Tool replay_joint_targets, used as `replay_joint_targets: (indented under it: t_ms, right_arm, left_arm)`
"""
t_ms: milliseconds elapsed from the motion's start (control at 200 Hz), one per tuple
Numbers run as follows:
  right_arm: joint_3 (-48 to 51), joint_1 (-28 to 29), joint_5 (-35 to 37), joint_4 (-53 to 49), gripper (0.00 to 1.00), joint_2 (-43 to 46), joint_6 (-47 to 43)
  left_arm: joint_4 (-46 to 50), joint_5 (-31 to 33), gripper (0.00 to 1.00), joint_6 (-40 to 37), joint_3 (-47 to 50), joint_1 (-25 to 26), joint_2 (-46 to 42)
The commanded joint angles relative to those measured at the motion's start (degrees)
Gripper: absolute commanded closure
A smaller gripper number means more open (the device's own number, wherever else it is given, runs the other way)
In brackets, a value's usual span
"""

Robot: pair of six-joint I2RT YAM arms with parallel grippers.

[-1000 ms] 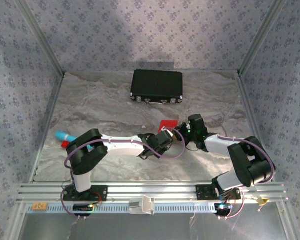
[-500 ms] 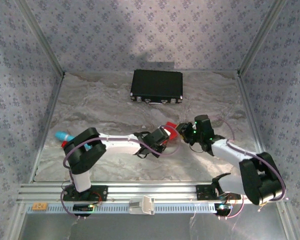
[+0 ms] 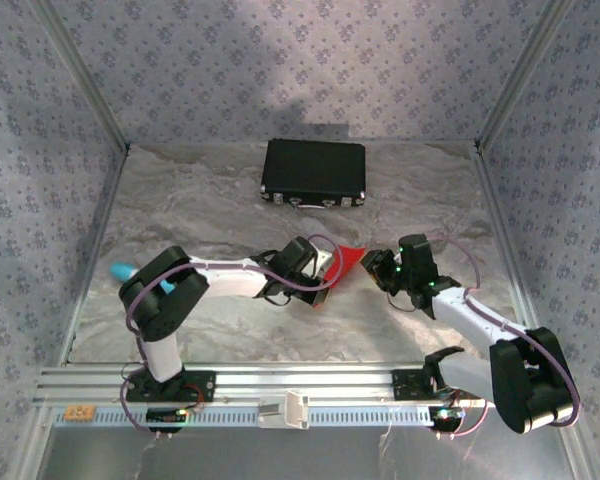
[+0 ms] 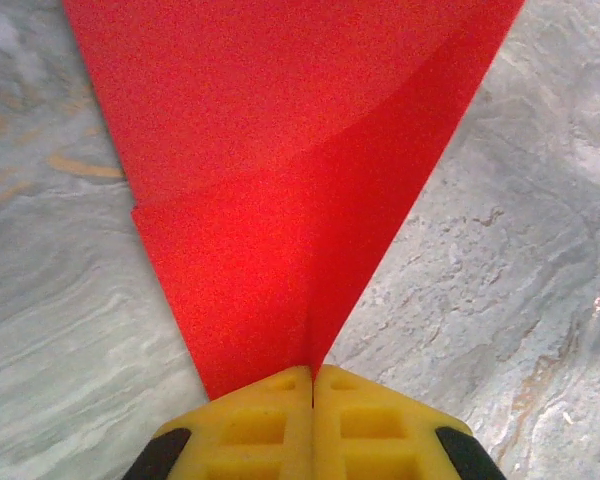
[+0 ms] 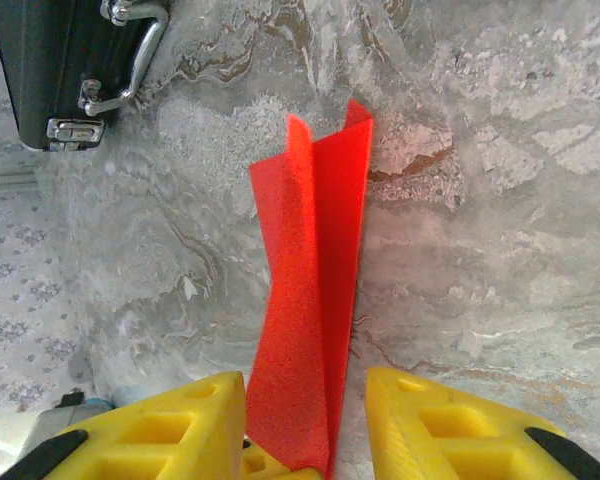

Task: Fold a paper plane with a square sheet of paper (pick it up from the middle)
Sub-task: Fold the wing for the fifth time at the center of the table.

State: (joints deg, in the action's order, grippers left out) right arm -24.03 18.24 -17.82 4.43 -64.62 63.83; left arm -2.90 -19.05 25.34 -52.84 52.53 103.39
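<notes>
Left wrist view: left jaws pressed together, pinching the narrow end of the square sheet of paper (image 4: 280, 200). The sheet fans out away from them, with one layer lapped over another. It hangs clear of the bench (image 4: 500, 300), roughly mid-bench between the two arms.

Right wrist view: right jaws spread, with the doubled sheet standing on edge between them. Cannot tell whether either finger touches it.

Risks, judged:
- Only one pinch carries the sheet. If the left jaws slacken, it drops and the fold opens.
- The layers sit slightly askew. If the right jaws close now, they could set a crooked crease or crumple the thin paper.
- Pulling the arms apart with both jaws gripping could tear it.
- The paper is limp and may twist out of line.

Surface: grey marbled sheeting, wrinkled, matte. A loose sheet could catch on the ripples.

Room: patterned lilac walls on three sides and an aluminium frame. The black case (image 3: 313, 170) lies at the far edge, well apart. The small turquoise object (image 3: 125, 270) lies at the left.
</notes>
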Motion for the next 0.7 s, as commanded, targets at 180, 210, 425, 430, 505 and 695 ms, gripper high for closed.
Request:
replay_joint_targets:
  t_ms: [180, 210, 425, 430, 505, 695]
  right_arm:
    - [1.21, 0.56, -2.50, 2.16, 0.69, 0.55, -5.43]
    - [1.29, 0.78, -2.78, 2.77, 0.70, 0.46, -6.04]
    - [1.71, 2.98, -5.12, 6.32, 0.79, -0.76, -12.90]
    - [1.80, 3.05, -5.07, 6.31, 0.79, -0.77, -13.10]
    - [2.01, 3.31, -5.18, 6.16, 0.81, -0.81, -14.79]
    - [2.80, 3.21, -7.47, 8.76, 0.87, -2.08, -15.73]
  left_arm:
    - [-4.87, -10.99, 1.00, 5.48, -0.36, -2.23, 4.77]
    - [-5.68, -11.63, 1.00, 6.06, -0.17, -2.47, 4.92]
    - [-7.39, -15.97, 1.00, 9.73, -0.97, -3.56, 7.58]
    - [-7.43, -16.04, 1.00, 9.90, -0.96, -3.61, 7.64]
    - [-9.57, -18.20, 1.00, 12.31, -0.82, -3.94, 8.74]
    - [-16.10, -22.25, 1.00, 19.47, 0.32, -4.98, 10.88]
